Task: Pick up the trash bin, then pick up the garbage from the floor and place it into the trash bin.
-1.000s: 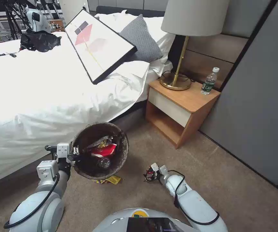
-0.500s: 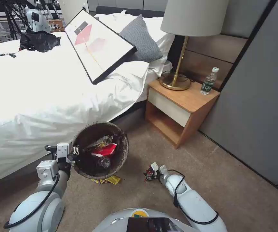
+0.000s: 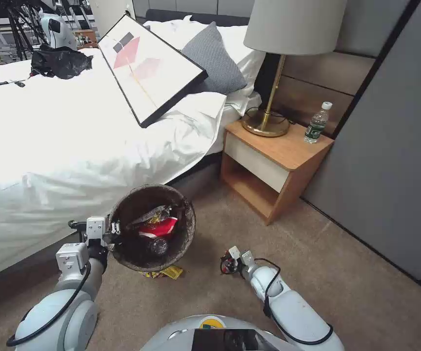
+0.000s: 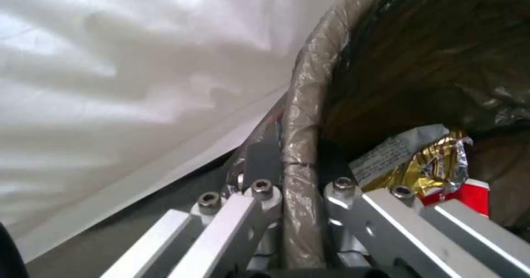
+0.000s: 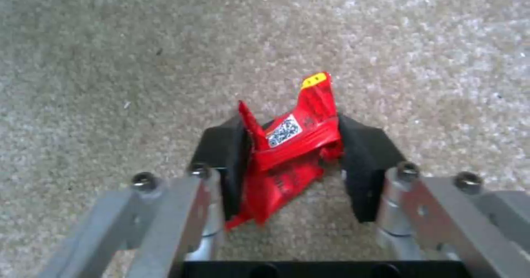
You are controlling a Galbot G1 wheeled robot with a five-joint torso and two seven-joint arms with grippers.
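Jaws, right gripper [image 5: 292, 145]: closing on a crumpled red wrapper [image 5: 287, 145] between the black pads [image 5: 367, 158], just above the carpet [image 5: 110, 62]. In the head view this gripper [image 3: 230, 263] sits low on the right, near the robot's base.

Jaws, left gripper [image 4: 301, 211]: pressed onto the rim of the trash bin [image 4: 304, 116], one finger outside the liner, one inside. In the head view the gripper [image 3: 110, 234] holds the trash bin [image 3: 181, 204] at its left edge, tilted, mouth facing up toward the camera, beside the bed [image 3: 73, 146].

Contents of bin: a red cup [image 3: 159, 226], a foil snack wrapper [image 4: 436, 162], a bottle [image 3: 157, 246] end-on.

On floor: a yellow wrapper [image 3: 169, 273], partly hidden below the bin.

Far right: nightstand [image 3: 273, 156] carrying a brass lamp [image 3: 269, 112] and a water bottle [image 3: 317, 123]. A framed picture [image 3: 147, 68] leans on the bed against a grey pillow [image 3: 215, 61].
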